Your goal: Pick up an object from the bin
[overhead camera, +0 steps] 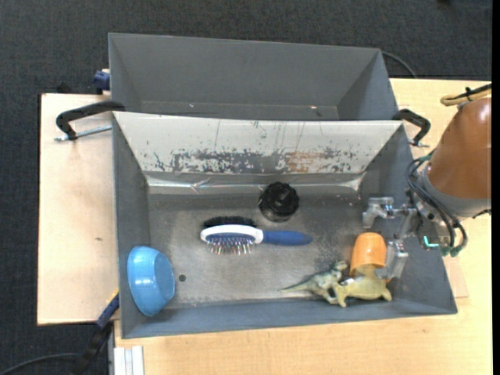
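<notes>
At right, the cut-off arm (457, 158) hangs beside an orange cup (369, 250).

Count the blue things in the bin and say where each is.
2. A blue bowl lies in the front left corner; a brush with a blue handle lies mid-floor. The robot's wrist covers the bin's right edge, so more could be hidden.
</notes>
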Controlling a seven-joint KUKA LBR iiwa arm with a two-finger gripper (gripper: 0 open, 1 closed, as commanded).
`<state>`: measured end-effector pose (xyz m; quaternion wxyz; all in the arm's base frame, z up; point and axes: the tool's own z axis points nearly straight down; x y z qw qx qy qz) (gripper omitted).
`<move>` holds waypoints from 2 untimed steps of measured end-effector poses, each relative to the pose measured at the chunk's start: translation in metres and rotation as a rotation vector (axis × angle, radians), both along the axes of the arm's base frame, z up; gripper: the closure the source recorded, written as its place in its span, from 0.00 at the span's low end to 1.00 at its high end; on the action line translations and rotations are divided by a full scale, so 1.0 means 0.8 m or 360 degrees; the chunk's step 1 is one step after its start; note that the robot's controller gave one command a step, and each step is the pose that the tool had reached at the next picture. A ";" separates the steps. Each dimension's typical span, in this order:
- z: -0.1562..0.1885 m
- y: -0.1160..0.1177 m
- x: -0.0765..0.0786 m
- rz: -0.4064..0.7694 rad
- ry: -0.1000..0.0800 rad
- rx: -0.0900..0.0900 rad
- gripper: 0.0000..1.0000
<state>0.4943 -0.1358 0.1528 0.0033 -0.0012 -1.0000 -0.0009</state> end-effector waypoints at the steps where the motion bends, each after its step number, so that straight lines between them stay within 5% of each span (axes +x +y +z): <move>1: -0.099 -0.003 0.012 0.0496 -0.0005 0.0003 0.00; 2: -0.097 -0.001 0.014 0.0502 -0.0013 0.0003 1.00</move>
